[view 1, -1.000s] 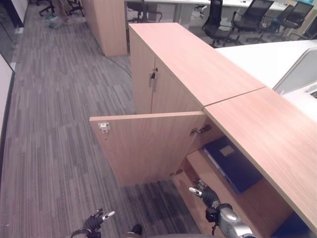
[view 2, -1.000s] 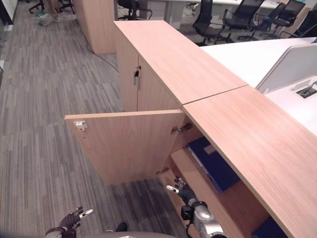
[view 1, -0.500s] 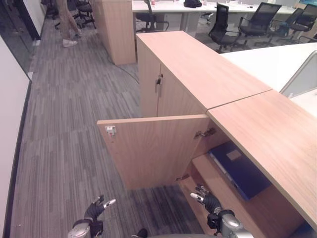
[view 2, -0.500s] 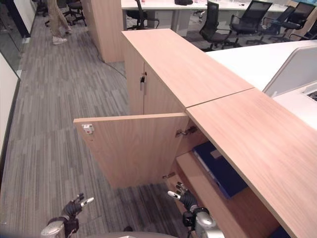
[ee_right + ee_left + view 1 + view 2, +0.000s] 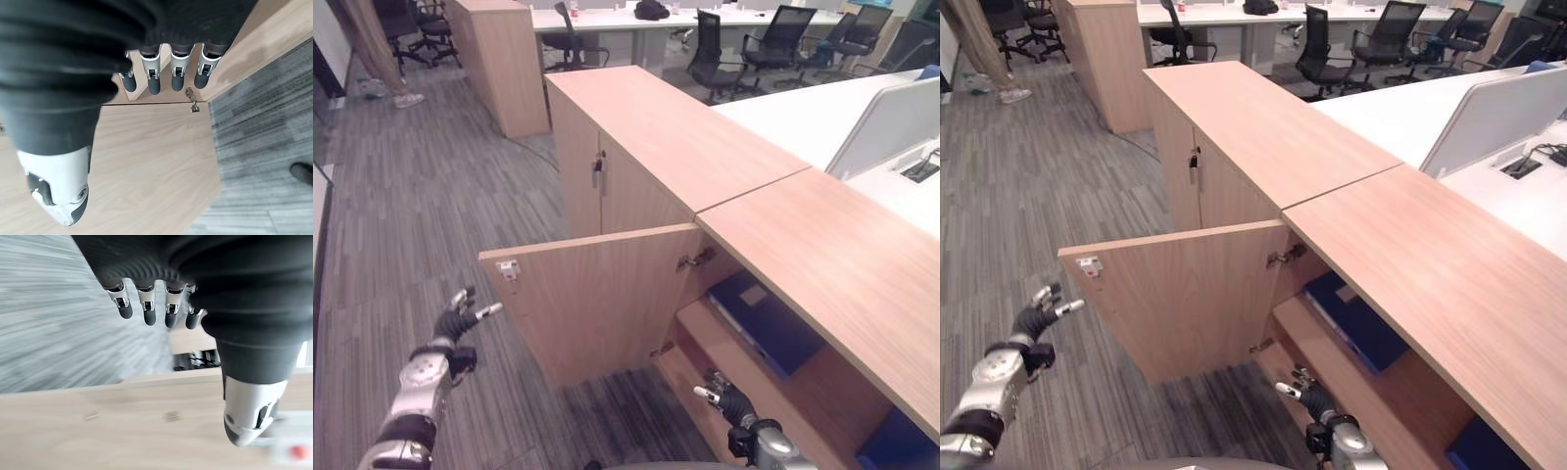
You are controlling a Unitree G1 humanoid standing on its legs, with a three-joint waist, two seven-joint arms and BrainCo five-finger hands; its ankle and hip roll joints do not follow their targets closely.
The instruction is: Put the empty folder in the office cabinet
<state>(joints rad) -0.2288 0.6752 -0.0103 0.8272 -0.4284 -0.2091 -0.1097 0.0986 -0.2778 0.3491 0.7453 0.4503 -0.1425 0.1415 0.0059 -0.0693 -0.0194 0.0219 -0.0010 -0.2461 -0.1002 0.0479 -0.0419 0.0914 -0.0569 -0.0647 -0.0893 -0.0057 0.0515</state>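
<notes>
- Blue folder [image 5: 766,321] already lies inside the cabinet [image 5: 822,255], beside its open door [image 5: 597,299]
- Left hand [image 5: 460,315], fingers relaxed and empty, near the door's edge; closing looks next
- Right hand [image 5: 724,399], fingers loose, empty, below the folder

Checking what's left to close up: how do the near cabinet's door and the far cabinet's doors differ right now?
The near cabinet's door is swung wide open, baring a shelf with a blue folder; the far cabinet's doors are shut. The far doors show a small handle at their seam; the open door shows a small latch near its free edge. Both are light wood.
</notes>
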